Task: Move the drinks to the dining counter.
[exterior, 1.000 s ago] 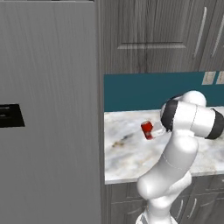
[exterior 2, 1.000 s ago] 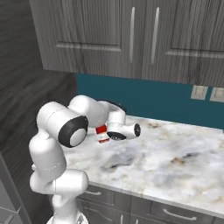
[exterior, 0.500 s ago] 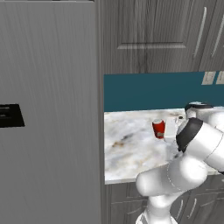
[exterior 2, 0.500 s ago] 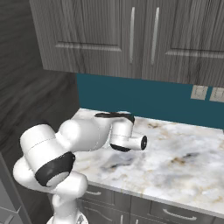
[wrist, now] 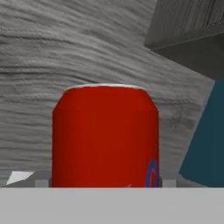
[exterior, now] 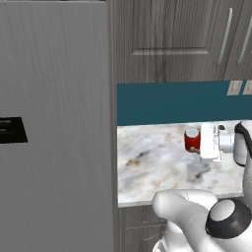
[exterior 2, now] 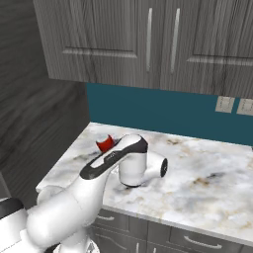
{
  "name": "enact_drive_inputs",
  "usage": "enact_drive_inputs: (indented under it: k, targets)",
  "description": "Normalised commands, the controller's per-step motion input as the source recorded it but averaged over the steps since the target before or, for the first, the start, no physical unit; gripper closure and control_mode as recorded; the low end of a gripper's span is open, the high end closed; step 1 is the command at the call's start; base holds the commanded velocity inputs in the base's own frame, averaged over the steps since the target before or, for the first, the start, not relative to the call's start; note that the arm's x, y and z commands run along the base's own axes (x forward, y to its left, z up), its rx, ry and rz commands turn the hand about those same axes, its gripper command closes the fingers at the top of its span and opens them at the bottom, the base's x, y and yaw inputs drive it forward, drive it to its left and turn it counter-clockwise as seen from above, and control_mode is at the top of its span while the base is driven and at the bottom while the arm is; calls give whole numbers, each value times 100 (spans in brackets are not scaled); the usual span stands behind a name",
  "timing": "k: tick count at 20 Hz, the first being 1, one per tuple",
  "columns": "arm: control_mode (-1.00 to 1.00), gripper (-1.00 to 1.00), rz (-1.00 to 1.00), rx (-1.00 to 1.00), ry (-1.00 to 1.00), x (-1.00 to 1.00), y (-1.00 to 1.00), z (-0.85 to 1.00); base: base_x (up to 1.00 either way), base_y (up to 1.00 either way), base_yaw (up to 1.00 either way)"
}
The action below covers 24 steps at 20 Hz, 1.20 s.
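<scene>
Your gripper (exterior: 201,142) is closed around the can (exterior: 191,140), which is held upright between its fingers. Keep the can centred between the fingers, and keep the grip closed as you carry it on.

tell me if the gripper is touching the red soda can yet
Yes, it is holding the can. In the hand view the red soda can is held upright and close ahead. In the left base view the gripper overlaps the can, which has moved along with it.

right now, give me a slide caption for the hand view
Red soda can held upright in the gripper, seen close up, with a grey woodgrain panel behind it.
</scene>
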Motion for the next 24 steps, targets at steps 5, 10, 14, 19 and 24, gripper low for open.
enact_drive_inputs:
  k: [5,10,14,19,24]
  targets:
    - [-100,100,13,0,-12,-90,0,35,0,0,0]
    - [-100,100,11,-1,-5,-66,2,11,0,0,0]
    - [-100,100,6,-1,-1,-41,8,0,0,0,0]
    - [-100,100,0,0,0,-6,0,0,0,0,0]
    - [100,100,0,0,0,0,0,0,-5,0,0]
